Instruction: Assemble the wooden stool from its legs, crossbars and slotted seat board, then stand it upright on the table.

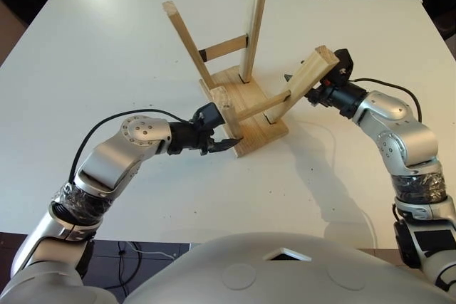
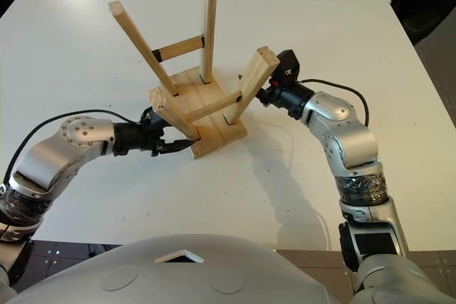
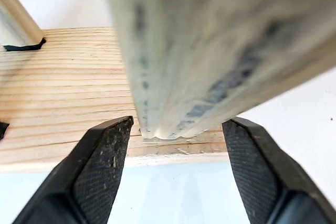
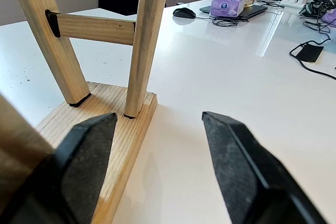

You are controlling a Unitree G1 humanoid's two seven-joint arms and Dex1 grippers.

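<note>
Left eye view: pale wooden stool [image 1: 246, 48] sits upside down in the middle of the white bench [image 1: 107, 69].
Its slotted seat board [image 1: 253, 133] lies flat, and the four legs point up and splay outward. The board's long axis runs near-right to far-left. The black left hand [image 1: 228, 144] is spread either side of the near-left leg [image 1: 222, 101] at the board, gripping nothing. The black right hand [image 4: 157, 116] gapes empty beside the near-right leg [image 1: 306, 80]. I'd say the legs are being seated; next comes a firm grip to flip the stool upright.
</note>
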